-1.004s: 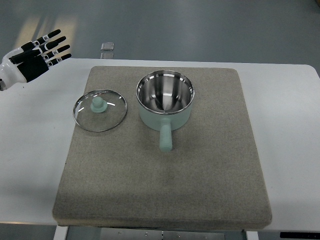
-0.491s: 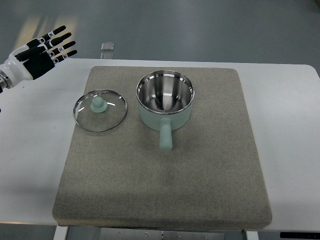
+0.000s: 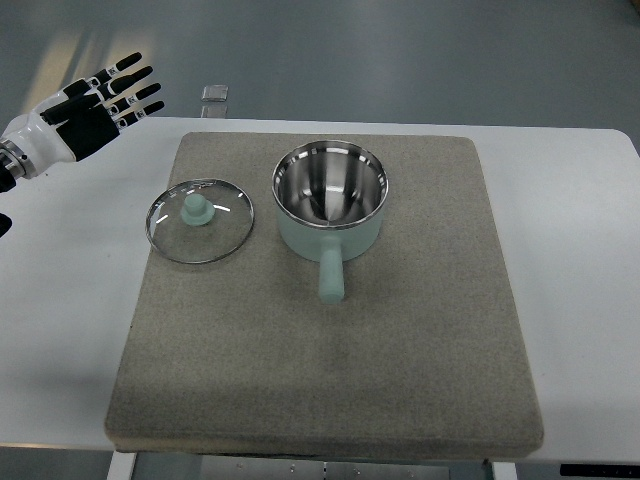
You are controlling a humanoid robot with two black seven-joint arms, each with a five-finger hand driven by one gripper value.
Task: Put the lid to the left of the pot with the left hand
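Observation:
A glass lid [image 3: 200, 221] with a steel rim and a pale green knob lies flat on the grey mat [image 3: 400, 350], just left of the pot. The mint-green pot [image 3: 330, 200] stands uncovered, its steel inside showing and its handle pointing toward me. My left hand [image 3: 100, 105] hovers over the table's far left corner, well up and left of the lid, with its black and white fingers [image 3: 135, 75] spread and holding nothing. The right arm does not show.
The mat covers most of the white table [image 3: 60, 280]. A small grey block [image 3: 214, 93] sits on the floor beyond the table's far edge. Grey floor lies behind.
The left hand has drifted up and to the right by a small amount, fingers still spread. Lid and pot have not moved.

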